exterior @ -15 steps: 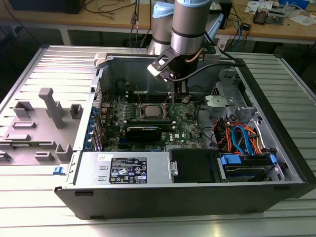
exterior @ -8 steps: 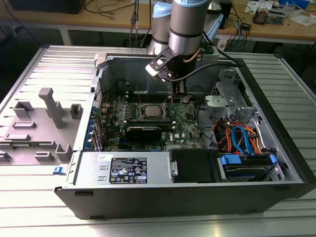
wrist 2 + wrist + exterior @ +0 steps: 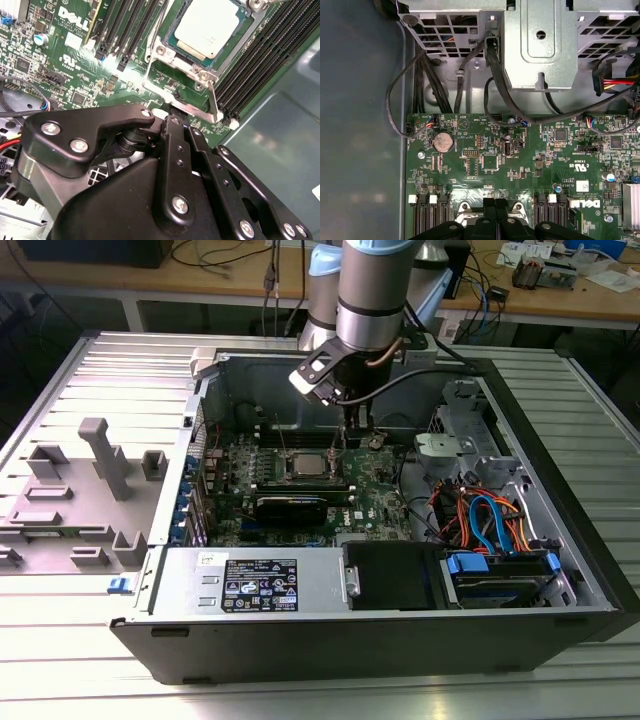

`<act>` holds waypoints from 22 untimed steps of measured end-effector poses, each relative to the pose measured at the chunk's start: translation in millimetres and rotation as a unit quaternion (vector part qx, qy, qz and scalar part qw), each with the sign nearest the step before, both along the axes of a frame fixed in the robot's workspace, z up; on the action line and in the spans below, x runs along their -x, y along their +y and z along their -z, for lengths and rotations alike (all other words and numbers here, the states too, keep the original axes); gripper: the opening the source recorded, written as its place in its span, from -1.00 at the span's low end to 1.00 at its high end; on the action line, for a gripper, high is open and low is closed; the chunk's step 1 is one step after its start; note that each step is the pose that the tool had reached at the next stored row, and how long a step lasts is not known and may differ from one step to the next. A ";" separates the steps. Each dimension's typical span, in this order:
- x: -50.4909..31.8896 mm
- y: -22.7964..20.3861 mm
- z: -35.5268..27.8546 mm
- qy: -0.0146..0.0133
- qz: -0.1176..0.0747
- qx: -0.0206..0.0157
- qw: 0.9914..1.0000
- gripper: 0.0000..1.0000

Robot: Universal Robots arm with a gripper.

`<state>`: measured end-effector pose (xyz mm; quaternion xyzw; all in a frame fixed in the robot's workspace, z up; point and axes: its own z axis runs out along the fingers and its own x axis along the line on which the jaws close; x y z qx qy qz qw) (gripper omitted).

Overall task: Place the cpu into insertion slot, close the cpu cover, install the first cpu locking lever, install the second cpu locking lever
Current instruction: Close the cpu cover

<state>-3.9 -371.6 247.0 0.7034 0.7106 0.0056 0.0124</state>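
The open computer case [image 3: 380,645] lies on its side on the ribbed metal tabletop [image 3: 80,660]. The arm reaches down into it from above. In the exterior view the gripper [image 3: 345,440] hangs low over the green board [image 3: 385,495], just to the exterior view's right of the socket.

The cpu [image 3: 210,27] sits flat in the socket, silver-grey top up, and shows in the exterior view [image 3: 305,465] as a pale square. The cpu cover [image 3: 157,52] stands open, raised at the socket's edge by the gripper, and leaves the chip's edges bare. Its bright metal frame [image 3: 214,100] runs along the socket's edge, beside the black memory slots [image 3: 250,60].

In the second wrist view the gripper [image 3: 181,120] has its tips right at the socket's near edge, close to that cover. In the first wrist view the fingers [image 3: 489,215] stand pressed side by side with only a hairline between them. Whether they pinch anything cannot be told.

A round coin battery [image 3: 443,142] sits near a corner of the board, and black cables [image 3: 495,80] loop over the board's edge from the grey drive cage [image 3: 540,45].

In the exterior view the long black card [image 3: 290,508] lies just in front of the socket. The power supply [image 3: 255,585] lies nearer the case's front wall, and orange and blue cables [image 3: 490,515] coil at the exterior view's right. A grey fixture [image 3: 95,480] stands outside the case at the exterior view's left.
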 end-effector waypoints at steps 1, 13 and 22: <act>1.1 0.0 0.1 0.000 0.000 0.000 1.000 -0.79; 13.6 0.0 1.1 0.000 0.000 0.000 1.000 -0.79; 20.6 0.0 1.4 0.000 0.000 0.000 1.000 -0.79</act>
